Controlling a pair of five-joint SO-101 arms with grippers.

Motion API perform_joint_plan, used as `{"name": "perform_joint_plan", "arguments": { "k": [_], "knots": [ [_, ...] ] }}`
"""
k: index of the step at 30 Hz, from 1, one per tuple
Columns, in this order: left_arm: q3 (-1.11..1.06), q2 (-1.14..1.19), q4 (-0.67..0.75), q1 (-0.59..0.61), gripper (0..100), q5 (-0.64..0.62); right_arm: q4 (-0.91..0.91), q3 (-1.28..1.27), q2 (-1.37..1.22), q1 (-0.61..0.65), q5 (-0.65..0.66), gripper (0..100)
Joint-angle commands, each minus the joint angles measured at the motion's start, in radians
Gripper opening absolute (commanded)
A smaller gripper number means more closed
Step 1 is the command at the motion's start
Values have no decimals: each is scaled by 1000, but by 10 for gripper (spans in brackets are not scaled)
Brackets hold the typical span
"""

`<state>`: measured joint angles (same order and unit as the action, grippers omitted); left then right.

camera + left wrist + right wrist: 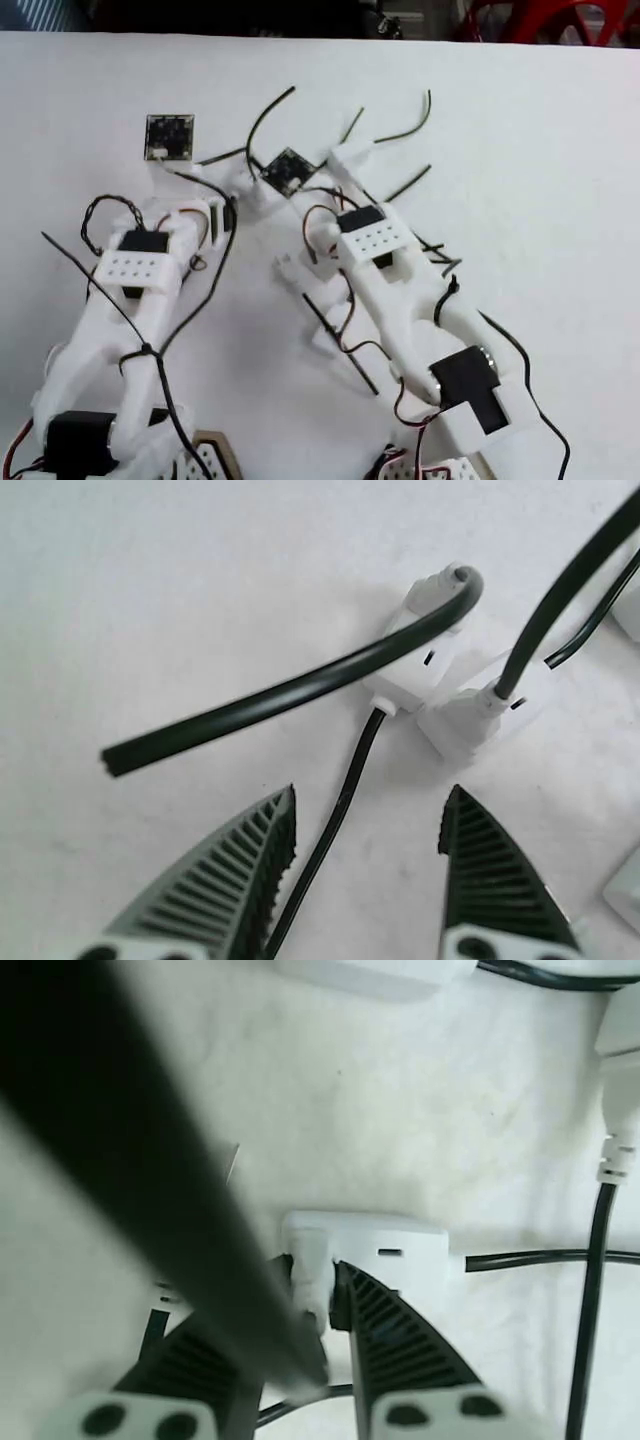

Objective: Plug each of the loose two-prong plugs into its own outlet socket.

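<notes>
— White table (pixel 540 150), dark background past the far edge, short black cords (pixel 405 130) scattered toward that edge. Right tool (pixel 313 1275)?
— Narrowed down tight, pinching a white plug (pixel 312 1270) between ribbed fingers, roughly mid-table.
— Against anything?
— Butted up to the end of a white socket block (pixel 385 1245), with a black lead (pixel 550 1257) leaving the block's other end. Cannot tell whether seated.
— Anything in the way?
— A blurred dark cord (pixel 130 1160), right across one finger.
— Left tool (pixel 370 792)?
— Spread wide, holding nothing, poised just short of two more white blocks lying just beside each other: first block (pixel 412 665), second block (pixel 465 725).
— Cords there?
— A thin cord (pixel 345 800) from the first block, passing between the open fingers. A thick cord (pixel 300 690) arching over that same block, cut end free. Another from the second block, heading away.
</notes>
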<state>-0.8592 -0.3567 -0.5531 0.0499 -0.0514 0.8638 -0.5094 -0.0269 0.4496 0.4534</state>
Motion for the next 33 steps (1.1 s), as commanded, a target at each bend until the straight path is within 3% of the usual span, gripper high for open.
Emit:
{"name": "perform_joint_plan", "arguments": {
  "k": [1, 6, 10, 13, 26, 28, 33],
  "knots": [
    [35, -50, 23, 8, 237, -6, -21, 15, -48, 4, 12, 18],
    [35, -50, 23, 8, 237, -5, -77, 40, -76, -18, 5, 23],
    [34, -50, 23, 8, 237, -3, -45, 89, -4, -38, -81, 110],
    [29, -50, 23, 10, 237, -3, 15, 114, 93, -39, -173, 164],
    [32, -51, 18, 68, 237, -3, 329, 112, 608, -31, -187, 166],
    [54, -64, -35, 70, 237, -3, 375, 91, 654, -38, -187, 166],
    [152, -292, -364, 70, 237, -3, 406, -72, 733, -31, -187, 166]
  ]
}}
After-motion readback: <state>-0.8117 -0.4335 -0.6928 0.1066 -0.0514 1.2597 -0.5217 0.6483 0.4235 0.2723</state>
